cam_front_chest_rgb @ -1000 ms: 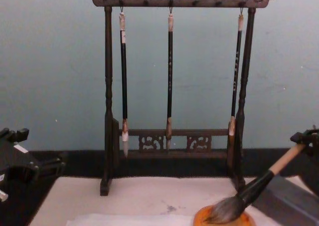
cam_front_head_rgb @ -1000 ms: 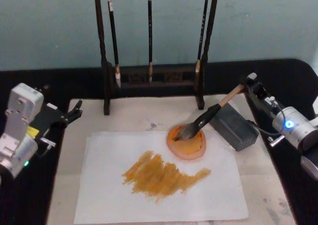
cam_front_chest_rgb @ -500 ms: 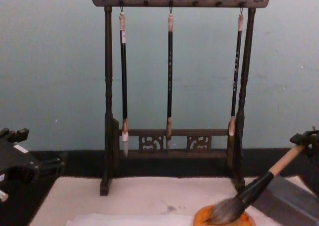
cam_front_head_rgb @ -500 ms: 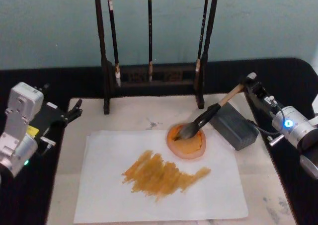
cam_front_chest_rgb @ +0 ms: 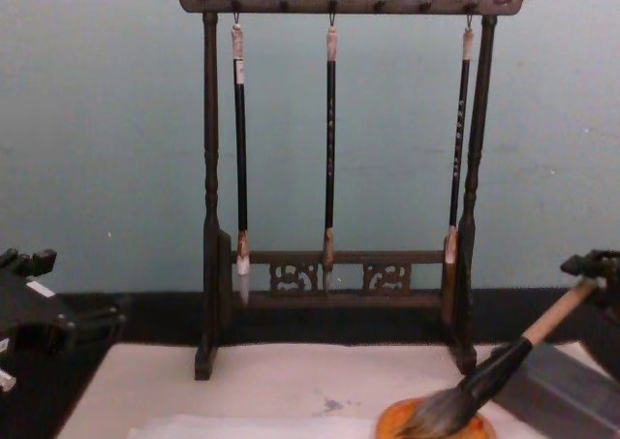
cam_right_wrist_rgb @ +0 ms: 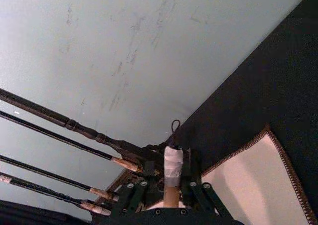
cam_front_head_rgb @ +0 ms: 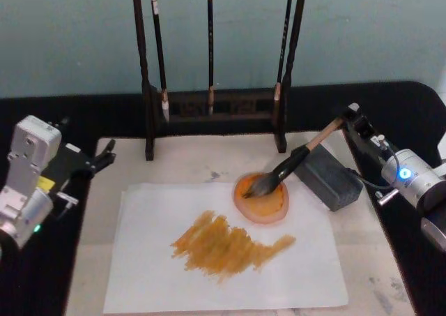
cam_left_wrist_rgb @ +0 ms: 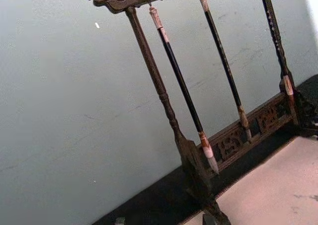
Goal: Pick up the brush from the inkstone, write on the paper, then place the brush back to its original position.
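My right claw (cam_front_head_rgb: 350, 118) opening around brush (cam_front_head_rgb: 289, 165) handle end | bristles resting in orange dish (cam_front_head_rgb: 262, 199) on paper (cam_front_head_rgb: 223, 264) | my left claw (cam_front_head_rgb: 104, 155) parked at table's left, grip state cannot tell

An orange smear streaks the white paper (cam_front_head_rgb: 300, 274); the brush (cam_front_head_rgb: 289, 168) runs grey-brown, black, then tan.

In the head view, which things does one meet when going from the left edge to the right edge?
left gripper → orange brushstrokes on the paper → round orange dish → the brush → grey block → right gripper
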Tool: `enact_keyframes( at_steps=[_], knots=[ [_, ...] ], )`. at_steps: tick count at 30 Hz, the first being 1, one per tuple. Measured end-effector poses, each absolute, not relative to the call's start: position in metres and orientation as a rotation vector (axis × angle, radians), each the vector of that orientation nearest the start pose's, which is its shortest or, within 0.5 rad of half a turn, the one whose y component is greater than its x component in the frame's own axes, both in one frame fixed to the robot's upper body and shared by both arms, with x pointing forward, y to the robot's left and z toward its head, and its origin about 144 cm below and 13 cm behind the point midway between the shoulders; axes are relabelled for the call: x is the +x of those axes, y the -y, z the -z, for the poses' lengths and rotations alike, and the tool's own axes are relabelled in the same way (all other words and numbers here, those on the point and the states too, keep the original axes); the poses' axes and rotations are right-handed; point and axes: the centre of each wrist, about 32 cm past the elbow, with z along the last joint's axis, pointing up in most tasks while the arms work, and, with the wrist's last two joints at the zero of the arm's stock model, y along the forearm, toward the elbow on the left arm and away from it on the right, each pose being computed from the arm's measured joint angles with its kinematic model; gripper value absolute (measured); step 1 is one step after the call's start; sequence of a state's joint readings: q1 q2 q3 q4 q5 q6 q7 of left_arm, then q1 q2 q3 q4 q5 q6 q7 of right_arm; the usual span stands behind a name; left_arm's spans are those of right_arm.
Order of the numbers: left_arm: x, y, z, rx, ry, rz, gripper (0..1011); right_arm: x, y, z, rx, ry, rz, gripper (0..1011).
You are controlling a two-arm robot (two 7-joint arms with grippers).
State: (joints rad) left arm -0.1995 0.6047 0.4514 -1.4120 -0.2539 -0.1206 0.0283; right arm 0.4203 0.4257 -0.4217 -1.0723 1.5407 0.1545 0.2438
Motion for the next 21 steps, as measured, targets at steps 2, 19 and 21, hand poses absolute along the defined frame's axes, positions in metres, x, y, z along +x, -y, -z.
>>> enact_keyframes(
  at_steps=[2,19,21],
  knots=[
    [0.4886,-0.3097,-1.1398,0.304,0.285,-1.248,1010,0.555,0.3057,-1.1282,0.552,-0.966,1.103,363],
    [0.4886,-0.3097,-1.1398,0.304,0.285,-1.248,1010,0.5549,0.3055,-1.1283,0.552,-0.966,1.102,867],
    [0.4886,-0.3097,-1.1398,0.304,0.285,-1.248,1010,0.5549,0.3055,-1.1284,0.552,-0.966,1.102,936]
  ],
)
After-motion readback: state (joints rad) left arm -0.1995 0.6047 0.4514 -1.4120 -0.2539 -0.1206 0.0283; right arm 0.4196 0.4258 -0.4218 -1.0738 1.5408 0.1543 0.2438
